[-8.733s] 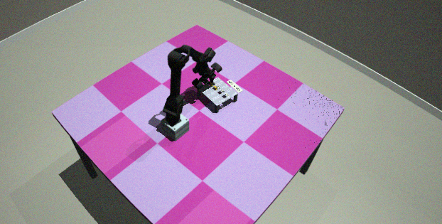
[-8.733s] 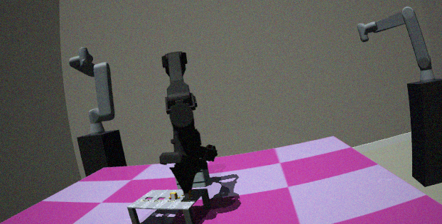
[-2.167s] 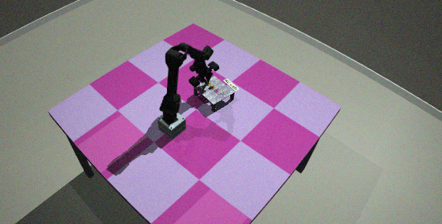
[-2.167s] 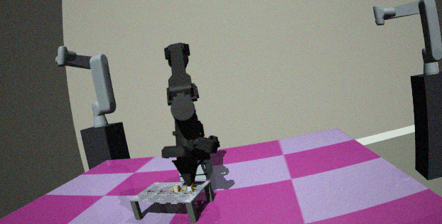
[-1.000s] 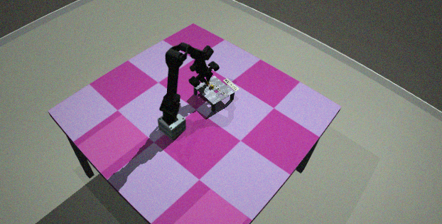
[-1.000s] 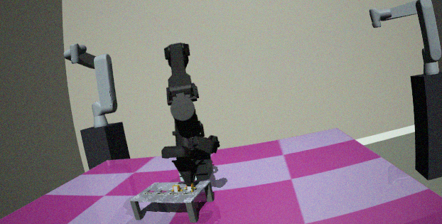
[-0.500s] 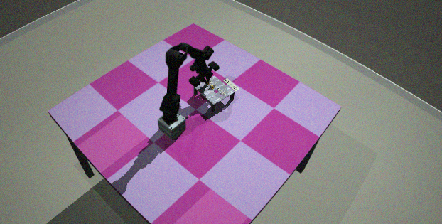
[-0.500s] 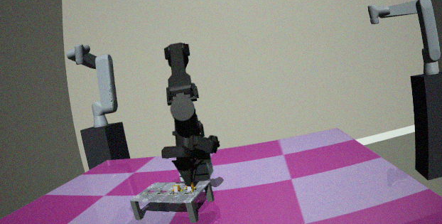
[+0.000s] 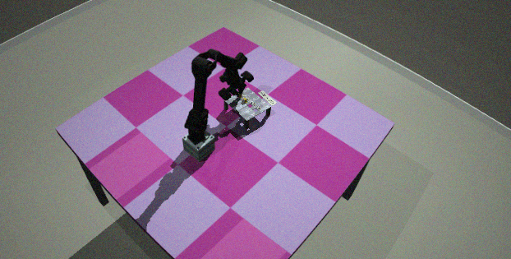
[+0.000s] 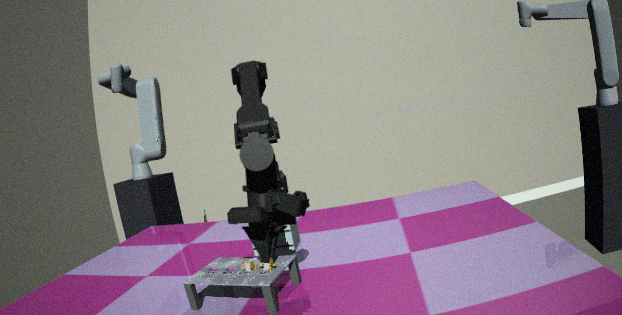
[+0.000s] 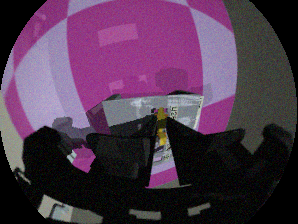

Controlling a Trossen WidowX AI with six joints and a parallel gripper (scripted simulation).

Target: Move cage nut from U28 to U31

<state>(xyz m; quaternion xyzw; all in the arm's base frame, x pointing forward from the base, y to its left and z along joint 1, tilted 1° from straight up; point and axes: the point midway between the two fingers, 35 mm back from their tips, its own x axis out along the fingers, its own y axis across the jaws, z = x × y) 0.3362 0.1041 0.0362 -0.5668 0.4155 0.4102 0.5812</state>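
My hand (image 9: 241, 94) (image 10: 269, 260) (image 11: 161, 119) is clamped on the U28 cage nut (image 9: 240, 96) (image 10: 268, 265) (image 11: 161, 113), which appears seated at the rail plate (image 9: 249, 115) (image 10: 260, 278) (image 11: 120, 107), between the middle of the tabletop (image 9: 230, 173) (image 10: 360, 285) (image 11: 135, 60) and its uppermost corner in the top view. The step, I judge, is freeing it: I should squeeze evenly, keep the nut square and draw it straight out before travelling to U31. The other nut (image 9: 245, 99) (image 10: 248, 266) (image 11: 161, 137) sits just beside, so sideways swing or twist could knock it. My dark fingers cover part of my nut; its wings under the plate are hidden, and I cannot tell whether they are folded. Most hole labels are too blurred to read
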